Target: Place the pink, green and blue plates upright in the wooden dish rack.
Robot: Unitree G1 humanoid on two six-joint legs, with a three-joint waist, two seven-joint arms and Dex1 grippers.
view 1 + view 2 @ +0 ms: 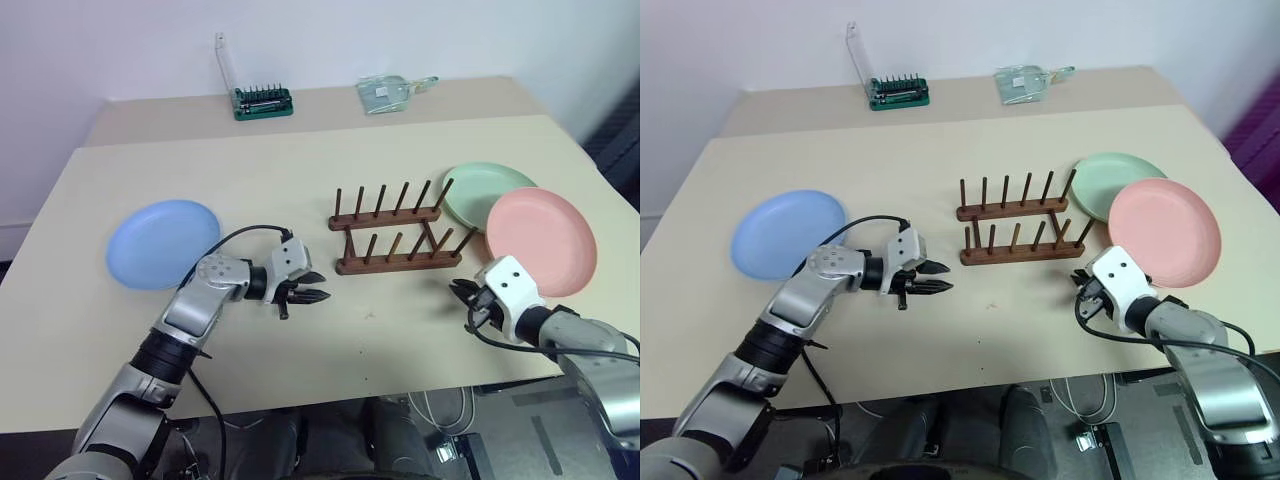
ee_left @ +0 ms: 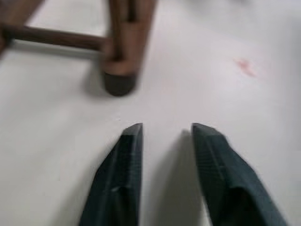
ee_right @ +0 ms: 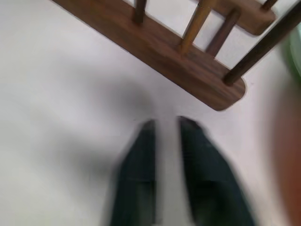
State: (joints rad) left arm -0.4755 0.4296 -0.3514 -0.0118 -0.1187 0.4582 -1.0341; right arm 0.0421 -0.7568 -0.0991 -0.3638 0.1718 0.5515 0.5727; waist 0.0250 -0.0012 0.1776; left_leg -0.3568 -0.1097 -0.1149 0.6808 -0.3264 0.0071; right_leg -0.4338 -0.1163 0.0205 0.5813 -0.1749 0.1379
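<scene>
Left eye view: the small dark brown wooden dish rack (image 1: 396, 232) with two rows of thin upright pegs stands at the middle of the beige table (image 1: 300, 170). No plate is in the rack. The left gripper (image 1: 316, 296) is at about 8 o'clock from it, with its black fingers a little apart and holding nothing; its tips point toward the rack's near end. The right gripper (image 1: 462, 293) is at about 4 o'clock from the rack, its fingers almost together, empty. The round pink plate (image 1: 541, 240) lies flat at 3 o'clock, overlapping the round green plate (image 1: 486, 192) behind it. The round blue plate (image 1: 162, 243) lies flat at 9 o'clock, behind the left forearm, which reaches low over the table.
</scene>
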